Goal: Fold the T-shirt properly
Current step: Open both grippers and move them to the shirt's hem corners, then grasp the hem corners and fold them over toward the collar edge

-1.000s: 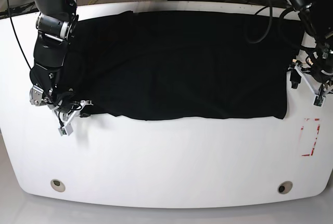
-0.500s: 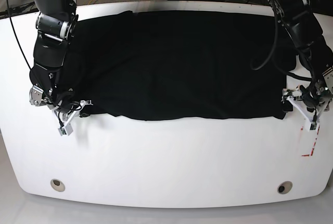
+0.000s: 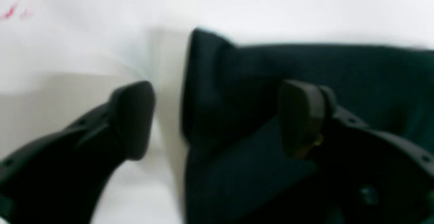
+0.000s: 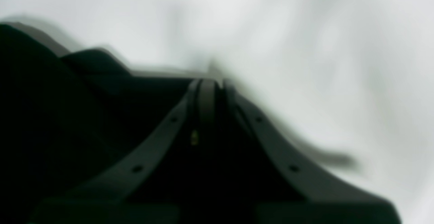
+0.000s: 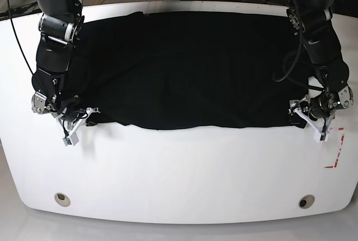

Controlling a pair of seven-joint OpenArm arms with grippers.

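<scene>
The black T-shirt (image 5: 190,67) lies flat as a wide band across the white table (image 5: 184,168). My left gripper (image 5: 306,119) sits low at the shirt's front right corner. In the left wrist view it (image 3: 217,118) is open, and that corner of the T-shirt (image 3: 237,81) lies between its fingers: one finger is over bare table, the other over cloth. My right gripper (image 5: 75,124) is at the shirt's front left corner. In the blurred right wrist view it (image 4: 212,81) is shut, with the dark T-shirt (image 4: 51,115) bunched at and beside its tips.
A red tape mark (image 5: 335,149) is on the table just right of the left gripper. Two round holes (image 5: 62,198) (image 5: 306,201) sit near the front edge. Cables hang behind the table's far edge.
My left arm has swung down and inward from the table's right edge to the shirt's front right corner. The right arm has not moved.
</scene>
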